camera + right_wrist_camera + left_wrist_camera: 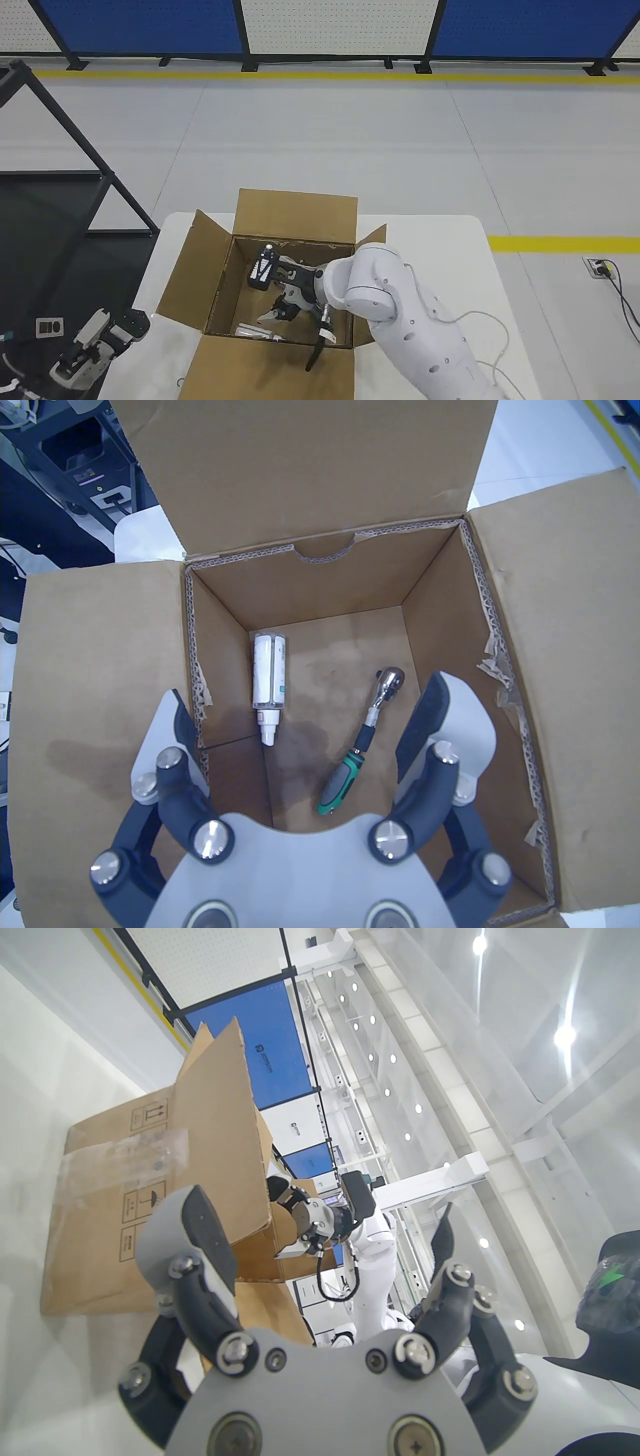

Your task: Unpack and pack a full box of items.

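While the right gripper (pixel 307 695) hangs over the open cardboard box (pixel 320 585), fingers spread and holding nothing, two items lie on the box floor.

- Box: on the white tabletop (pixel 450 240), all four flaps folded outward.
- Item 1: white spray bottle (pixel 269 677), on its side, close along one wall.
- Item 2: ratchet wrench (pixel 367 735), lying flat, chrome head, green-and-black handle (pixel 337 787); apart from the bottle, nearer the opposite wall.
- Left gripper (pixel 322 1208): spread, empty, well apart from the box, beside the tabletop's corner.

Step judged: picking an item out, most likely the wrench, which lies almost under the right gripper.

Handling advice:
- Descend straight, clear of flaps and walls.
- Turn the wrist so the fingers straddle the handle across its width.
- Take the rubbery handle, not the slick chrome shank.
- Go low, since the wrench lies flat.
- Lift vertically until past the rim.

Likely hazard: a finger catching the nearby wall.
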